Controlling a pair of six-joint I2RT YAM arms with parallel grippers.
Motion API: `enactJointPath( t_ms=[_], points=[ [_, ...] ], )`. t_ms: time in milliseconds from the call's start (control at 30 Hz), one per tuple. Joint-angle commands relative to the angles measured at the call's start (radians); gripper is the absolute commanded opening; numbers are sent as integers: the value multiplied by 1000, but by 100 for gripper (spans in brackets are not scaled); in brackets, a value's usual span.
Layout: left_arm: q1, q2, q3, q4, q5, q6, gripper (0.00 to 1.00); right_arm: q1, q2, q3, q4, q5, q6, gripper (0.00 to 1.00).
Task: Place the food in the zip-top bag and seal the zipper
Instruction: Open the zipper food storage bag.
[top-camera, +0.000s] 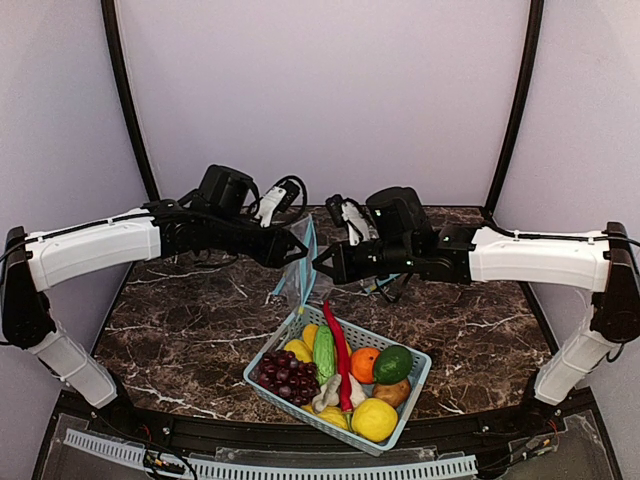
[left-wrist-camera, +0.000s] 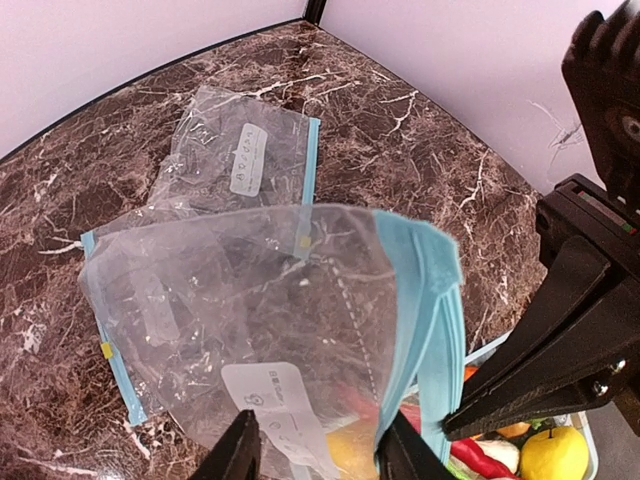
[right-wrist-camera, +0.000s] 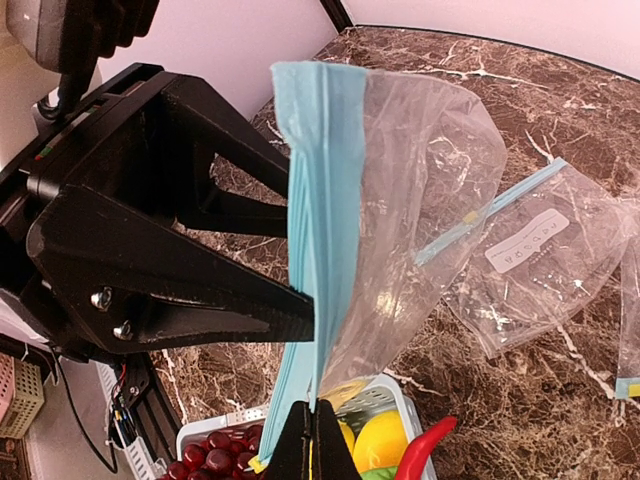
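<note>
Above the middle of the marble table (top-camera: 180, 330), at the centre of the overhead view, the zip-top bag (left-wrist-camera: 250, 300) hangs in the air between the two grippers, clear of the surface. It is thin, see-through and creased. It stands roughly on edge, with its light blue zipper (right-wrist-camera: 320, 180) running top to bottom as a folded strip along the side facing the right arm. A white label (left-wrist-camera: 275, 395) sits low on its face. In the lower middle of the overhead view, the blue basket (top-camera: 300, 408) holds the orange (top-camera: 364, 364), the dark avocado (top-camera: 393, 364) and the bumpy green gourd (top-camera: 324, 352) among other produce. None of it is in the bag. A second bag (left-wrist-camera: 245, 150) lies flat on the table in the upper left of the left wrist view. The left arm (top-camera: 95, 250) reaches in from the left edge and the right arm (top-camera: 535, 258) from the right edge, both stretched level, wrists nearly meeting. The left gripper (left-wrist-camera: 320, 445) is spread about halfway, its fingers (left-wrist-camera: 238, 450) standing apart with the bag's lower part between them. Whether they press on the plastic cannot be told. The right gripper (right-wrist-camera: 310, 440) is pinched tight on the middle of the blue strip.
</note>
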Motion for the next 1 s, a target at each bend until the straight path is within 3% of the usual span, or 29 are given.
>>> enactJointPath(
  t_ms=[0, 300, 533, 967],
  points=[
    [0, 5, 22, -22, 13, 3, 31, 5, -2, 18, 10, 23, 1, 0],
    [-6, -4, 20, -11, 44, -6, 2, 5, 10, 32, -50, 155, 47, 0],
    [-7, -45, 29, -52, -93, 31, 1, 5, 39, 63, -203, 407, 139, 0],
    [-7, -67, 40, -60, -59, 40, 1, 4, 75, 94, -266, 498, 161, 0]
  ],
)
